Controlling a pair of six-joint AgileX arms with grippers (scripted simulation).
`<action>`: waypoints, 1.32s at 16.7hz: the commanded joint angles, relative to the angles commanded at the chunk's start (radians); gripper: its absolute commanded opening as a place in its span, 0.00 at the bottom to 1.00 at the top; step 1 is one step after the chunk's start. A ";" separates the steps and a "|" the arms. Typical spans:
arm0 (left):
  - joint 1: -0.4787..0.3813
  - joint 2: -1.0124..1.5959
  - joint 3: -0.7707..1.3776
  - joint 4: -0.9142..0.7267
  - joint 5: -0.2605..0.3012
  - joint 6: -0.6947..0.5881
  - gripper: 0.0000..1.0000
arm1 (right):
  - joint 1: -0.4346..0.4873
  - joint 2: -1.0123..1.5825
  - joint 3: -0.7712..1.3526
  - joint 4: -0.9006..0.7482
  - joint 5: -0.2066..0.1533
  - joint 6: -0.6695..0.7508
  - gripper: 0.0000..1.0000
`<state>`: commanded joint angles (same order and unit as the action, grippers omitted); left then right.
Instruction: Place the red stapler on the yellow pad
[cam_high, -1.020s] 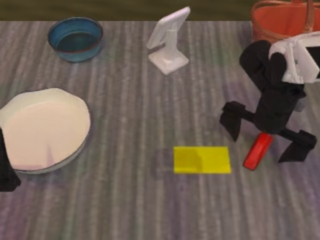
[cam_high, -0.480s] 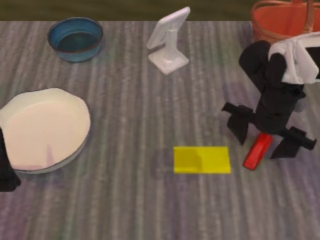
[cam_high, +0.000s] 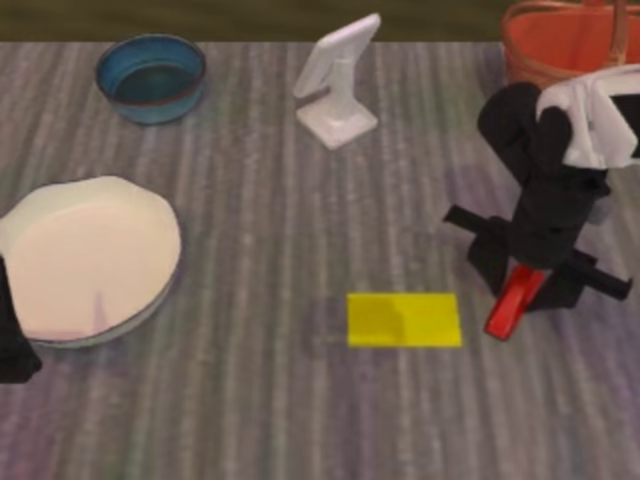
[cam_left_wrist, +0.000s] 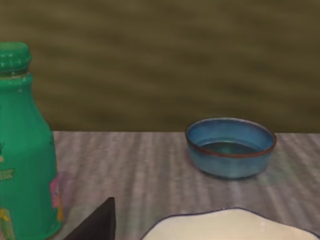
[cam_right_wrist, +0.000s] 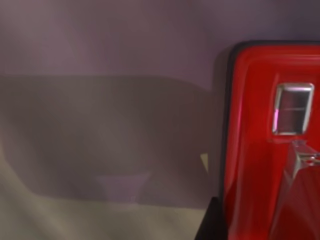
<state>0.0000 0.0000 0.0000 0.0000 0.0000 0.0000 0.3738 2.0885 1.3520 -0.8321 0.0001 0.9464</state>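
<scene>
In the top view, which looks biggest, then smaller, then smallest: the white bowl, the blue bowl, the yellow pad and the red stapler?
1. White bowl
2. Blue bowl and yellow pad: they look about alike
3. Red stapler, though the right gripper hides part of it

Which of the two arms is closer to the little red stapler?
The right. The right gripper sits over the red stapler, fingers closing around it; the left gripper is parked at the table's far left edge.

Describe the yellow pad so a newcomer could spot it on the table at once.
Start from the big white bowl at the table's left, then look right to the flat bright-yellow rectangular pad near the front. It lies just left of the glossy red stapler; nothing else is flat and yellow.
</scene>
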 joint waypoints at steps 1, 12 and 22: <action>0.000 0.000 0.000 0.000 0.000 0.000 1.00 | 0.000 0.000 0.000 0.000 0.000 0.000 0.00; 0.000 0.000 0.000 0.000 0.000 0.000 1.00 | 0.001 -0.032 0.076 -0.112 0.000 0.001 0.00; 0.000 0.000 0.000 0.000 0.000 0.000 1.00 | 0.005 -0.122 0.239 -0.359 -0.001 -0.004 0.00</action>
<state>0.0000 0.0000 0.0000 0.0000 0.0000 0.0000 0.3786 1.9664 1.5910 -1.1913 -0.0008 0.9427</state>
